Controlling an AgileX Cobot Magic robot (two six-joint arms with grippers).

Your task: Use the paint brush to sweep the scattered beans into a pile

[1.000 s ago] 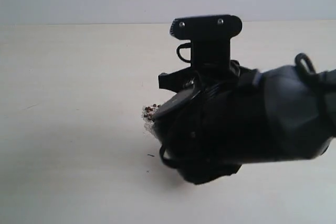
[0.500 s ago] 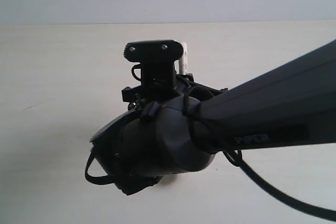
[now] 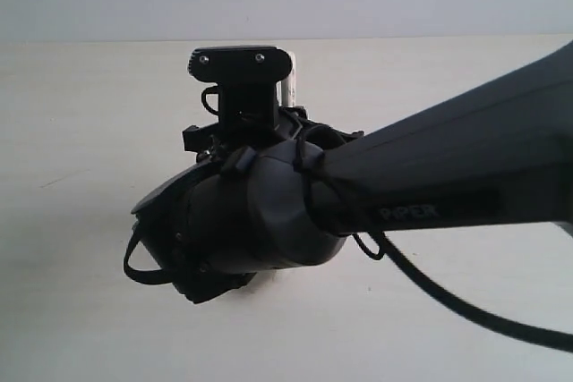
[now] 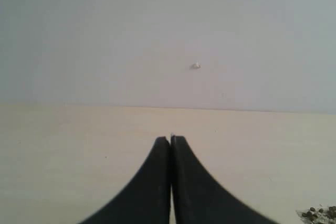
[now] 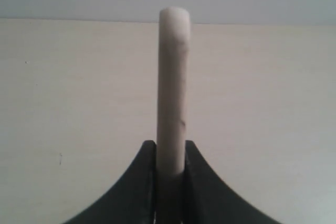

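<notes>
The right gripper has its two black fingers closed on the paint brush, one pad flat against each broad face, so the gap between them is no wider than the brush is thick. The brush is seen edge-on as a narrow pale bar. Its long axis runs straight out from between the fingertips, in line with the gripper, and ends in a rounded tip well beyond them over the pale table. Which end of the brush this is cannot be told. In the exterior view the right arm hides most of the scene, and only a pale sliver of the brush shows past the camera mount. The left gripper has its fingers pressed together with nothing between them. The beans lie clustered on the table off to one side of these fingers, apart from them.
</notes>
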